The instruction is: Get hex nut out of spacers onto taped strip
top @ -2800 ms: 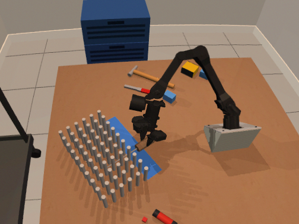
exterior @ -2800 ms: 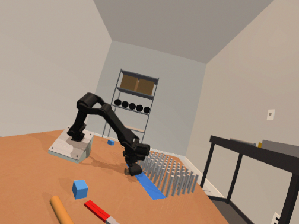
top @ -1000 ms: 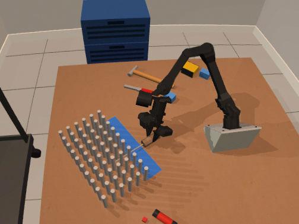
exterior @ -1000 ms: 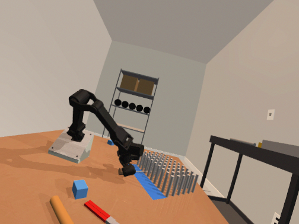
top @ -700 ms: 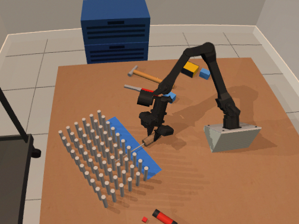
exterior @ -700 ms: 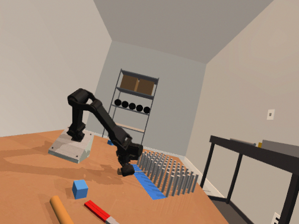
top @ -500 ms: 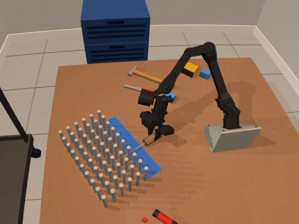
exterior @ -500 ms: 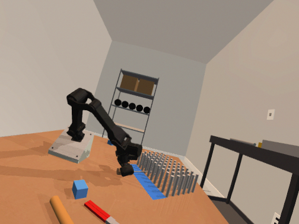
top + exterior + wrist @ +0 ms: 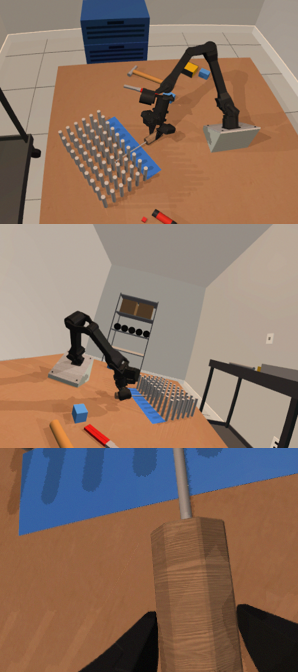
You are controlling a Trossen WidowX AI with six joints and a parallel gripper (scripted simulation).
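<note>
brown wood of the table (image 9: 236, 184) under everything, then the blue taped strip (image 9: 149, 160) taken as landmark. behind the strip, rows of grey spacers (image 9: 97, 154) all standing upright. on the strip's near side, away from the spacers, the black gripper (image 9: 156, 134) clamped partway shut on the wooden handle (image 9: 195, 598) of a hook tool, fingers pressed against either flank. from the handle, a thin metal shaft (image 9: 131, 150) running straight across the strip and in between the spacers, long axis at right angles to the strip, tip pointing into the field. nut not visible in any view; presumably deep among the spacers, beyond the shaft's tip, so likely a straight pull back along that axis toward the strip.
</note>
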